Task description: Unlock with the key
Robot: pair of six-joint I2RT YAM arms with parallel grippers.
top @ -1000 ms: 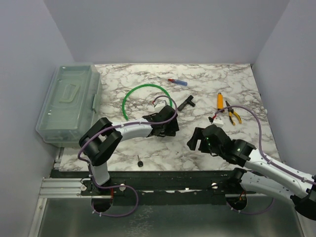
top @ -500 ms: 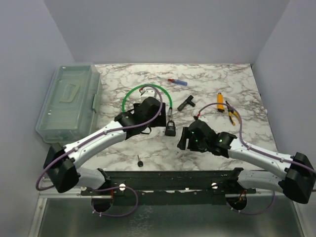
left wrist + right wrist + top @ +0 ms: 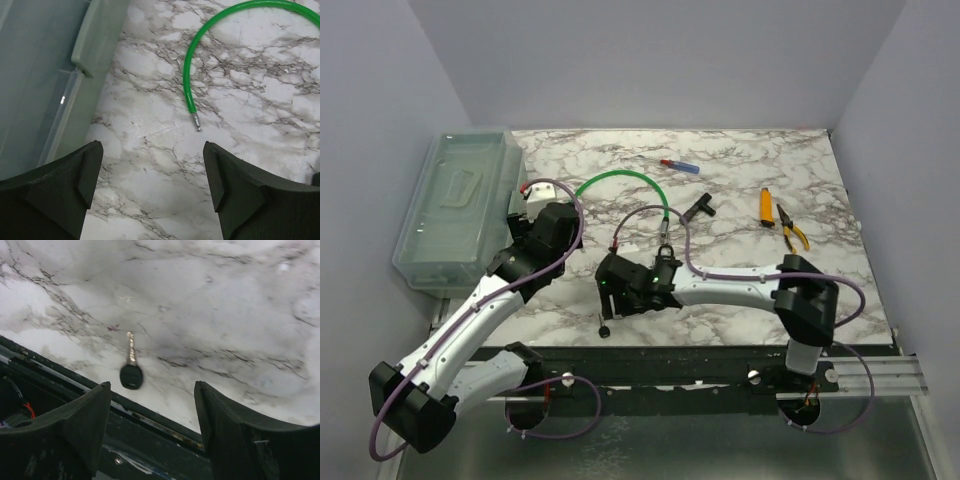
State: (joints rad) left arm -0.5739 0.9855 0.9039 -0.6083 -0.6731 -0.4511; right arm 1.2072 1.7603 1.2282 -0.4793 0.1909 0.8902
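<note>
Currently, the lidded plastic box (image 3: 460,205) sits closed at the table's (image 3: 740,200) left edge, contents indiscernible. Beside it, the left gripper (image 3: 150,170) hangs wide open, holding nothing. The right gripper (image 3: 151,395) stands partly open and empty over the key (image 3: 131,371), which lies at the near edge.

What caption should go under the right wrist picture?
Open right hand hovering over a black-topped key near the edge of the marble table.
</note>
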